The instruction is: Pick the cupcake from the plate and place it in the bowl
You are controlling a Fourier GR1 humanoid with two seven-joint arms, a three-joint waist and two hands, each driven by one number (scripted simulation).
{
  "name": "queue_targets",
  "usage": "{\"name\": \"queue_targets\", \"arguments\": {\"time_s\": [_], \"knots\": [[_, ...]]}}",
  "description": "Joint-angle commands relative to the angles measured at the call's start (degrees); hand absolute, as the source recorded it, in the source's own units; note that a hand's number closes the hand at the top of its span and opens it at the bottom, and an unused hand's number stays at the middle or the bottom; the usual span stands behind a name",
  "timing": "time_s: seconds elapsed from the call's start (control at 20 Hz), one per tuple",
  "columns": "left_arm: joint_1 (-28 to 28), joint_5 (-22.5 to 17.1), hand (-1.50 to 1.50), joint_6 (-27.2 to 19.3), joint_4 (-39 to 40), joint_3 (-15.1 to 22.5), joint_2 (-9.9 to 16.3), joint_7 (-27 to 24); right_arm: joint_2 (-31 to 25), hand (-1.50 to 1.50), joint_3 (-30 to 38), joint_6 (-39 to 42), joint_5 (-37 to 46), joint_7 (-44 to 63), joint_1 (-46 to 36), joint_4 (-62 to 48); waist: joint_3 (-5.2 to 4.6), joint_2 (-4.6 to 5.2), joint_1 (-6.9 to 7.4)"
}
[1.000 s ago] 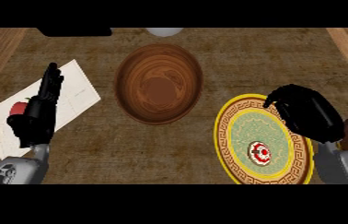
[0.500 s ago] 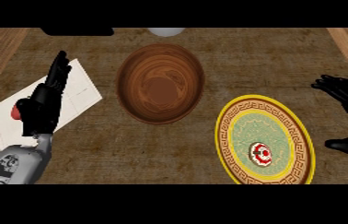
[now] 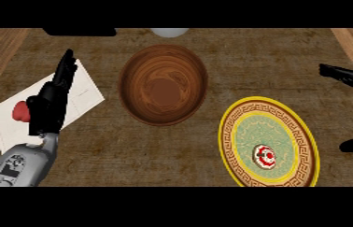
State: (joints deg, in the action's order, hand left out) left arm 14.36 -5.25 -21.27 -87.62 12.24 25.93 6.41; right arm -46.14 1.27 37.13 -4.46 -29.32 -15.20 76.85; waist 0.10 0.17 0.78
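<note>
A small cupcake (image 3: 265,156) with white and red topping sits on the yellow-rimmed patterned plate (image 3: 230,128) at the lower right. The brown wooden bowl (image 3: 163,84) stands in the middle of the counter, with nothing inside. My left hand (image 3: 52,102) rests open at the left, fingers straight and pointing up, over a white sheet. My right hand (image 3: 336,74) shows only as black fingertips at the right edge, apart from the plate and cupcake.
A white paper sheet (image 3: 81,93) lies at the left with a red object (image 3: 22,110) on it, partly behind my left hand. A pale round thing (image 3: 169,32) and a dark object (image 3: 79,31) sit at the counter's far edge.
My right hand has moved away from over the plate to the right edge, mostly out of view. The left hand has shifted slightly upward. The cupcake stays on the plate.
</note>
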Motion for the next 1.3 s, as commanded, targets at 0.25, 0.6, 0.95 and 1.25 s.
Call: {"name": "queue_targets", "arguments": {"time_s": [0.25, 0.6, 0.95, 1.25], "knots": [[-3.54, 0.49, 0.0, 1.11, -3.79, -1.44, 0.35, 0.28, -2.37, -1.5, -9.97, 5.14, 8.56, 1.12, -1.98, 10.48, -0.13, -0.28, -0.35], [-4.04, 2.02, 0.0, 2.16, -2.99, -3.49, -0.02, -0.05, -0.56, -1.5, -15.93, 3.98, 14.62, 3.33, 0.72, 16.8, -0.13, -0.28, -0.83], [-0.23, 4.46, 0.0, 2.08, -4.98, -2.73, -2.31, 5.84, 1.32, -1.5, -21.93, 2.86, 25.34, 10.06, -0.76, 16.41, -0.1, -0.2, -0.85], [1.19, 4.36, 0.0, 6.65, 0.7, -7.03, -4.03, 1.76, 8.03, -1.5, -21.75, 2.62, 32.32, 9.39, -0.98, 11.95, -0.11, -0.12, -0.85]]}}
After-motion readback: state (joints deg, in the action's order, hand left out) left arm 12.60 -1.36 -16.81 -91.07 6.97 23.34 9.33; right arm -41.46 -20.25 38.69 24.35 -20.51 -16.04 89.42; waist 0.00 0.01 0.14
